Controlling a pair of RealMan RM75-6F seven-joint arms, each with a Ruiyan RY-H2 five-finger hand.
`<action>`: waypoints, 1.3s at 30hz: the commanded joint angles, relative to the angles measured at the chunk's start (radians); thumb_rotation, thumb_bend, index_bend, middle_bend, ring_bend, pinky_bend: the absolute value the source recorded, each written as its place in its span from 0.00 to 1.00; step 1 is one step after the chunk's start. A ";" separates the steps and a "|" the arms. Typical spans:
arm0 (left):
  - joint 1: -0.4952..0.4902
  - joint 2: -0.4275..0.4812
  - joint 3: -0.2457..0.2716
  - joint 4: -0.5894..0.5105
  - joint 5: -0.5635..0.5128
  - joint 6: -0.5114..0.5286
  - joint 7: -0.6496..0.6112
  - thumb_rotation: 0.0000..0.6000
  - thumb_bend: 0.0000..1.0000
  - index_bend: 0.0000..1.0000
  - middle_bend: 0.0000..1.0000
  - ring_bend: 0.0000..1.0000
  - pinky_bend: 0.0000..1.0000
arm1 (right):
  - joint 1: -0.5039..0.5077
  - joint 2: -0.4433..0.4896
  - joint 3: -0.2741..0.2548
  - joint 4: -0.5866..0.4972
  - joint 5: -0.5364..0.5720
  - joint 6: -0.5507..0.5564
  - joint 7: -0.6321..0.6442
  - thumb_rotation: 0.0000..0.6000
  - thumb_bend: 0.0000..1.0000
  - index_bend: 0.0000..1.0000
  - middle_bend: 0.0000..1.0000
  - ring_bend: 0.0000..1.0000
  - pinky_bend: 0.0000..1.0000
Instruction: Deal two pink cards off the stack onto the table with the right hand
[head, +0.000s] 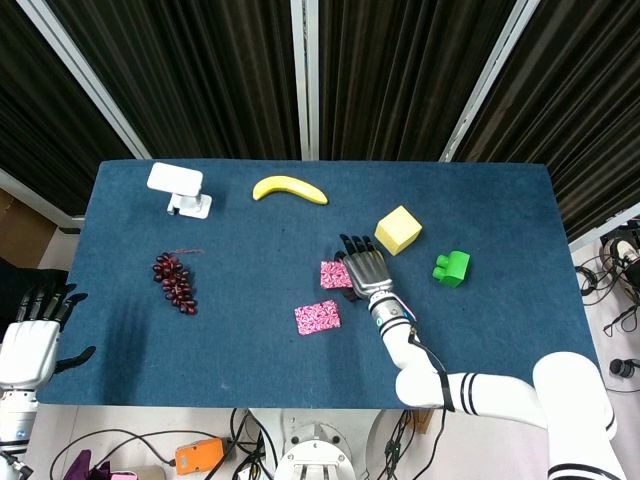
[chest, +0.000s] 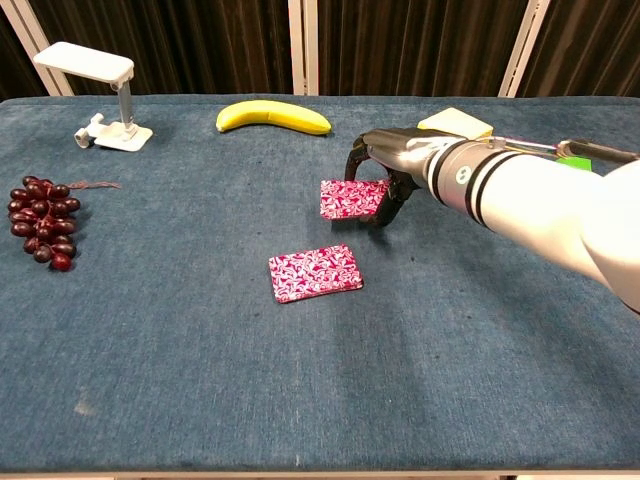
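**Setting the lifted card down flat, apart from the stack**

The right hand (head: 365, 270) pinches a pink card (chest: 351, 197) by its right edge, fingers curled over the top and thumb beneath, and holds it above the desk (head: 480, 330) toward the far side, near the yellow block (head: 398, 229). The rest of the pink stack (chest: 315, 272) lies flat around the middle of the desk, nearer the front edge, well apart from the held card. Whether the hand carries one card or more I cannot tell; in the chest view the held piece looks thin.

The step in hand appears to be the placing of a dealt card. To do it well, the hand should come down with the card level, so that its free left edge meets the cloth first, then let the fingers part only once the card rests on the surface. Keeping the landing spot clear of the yellow block and of the stack seems wise, since a second card must go down beside it. The cloth looks grippy, so dragging the card risks curling it.

The left hand (head: 28, 335) hangs off the front left corner of the desk, fingers spread and holding nothing
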 joint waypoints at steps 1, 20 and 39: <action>0.000 0.002 0.002 -0.005 0.000 -0.002 0.006 1.00 0.07 0.21 0.12 0.02 0.00 | 0.021 -0.017 -0.002 0.044 0.015 -0.019 -0.006 1.00 0.52 0.36 0.05 0.00 0.02; 0.005 0.002 0.004 -0.006 0.004 0.010 0.002 1.00 0.07 0.21 0.12 0.02 0.00 | -0.025 0.167 -0.093 -0.224 -0.114 -0.015 0.034 1.00 0.52 0.23 0.05 0.00 0.00; 0.008 -0.007 0.007 0.007 0.006 0.010 -0.008 1.00 0.07 0.21 0.12 0.02 0.00 | -0.015 0.064 -0.185 -0.230 -0.158 -0.003 0.012 1.00 0.52 0.25 0.05 0.00 0.00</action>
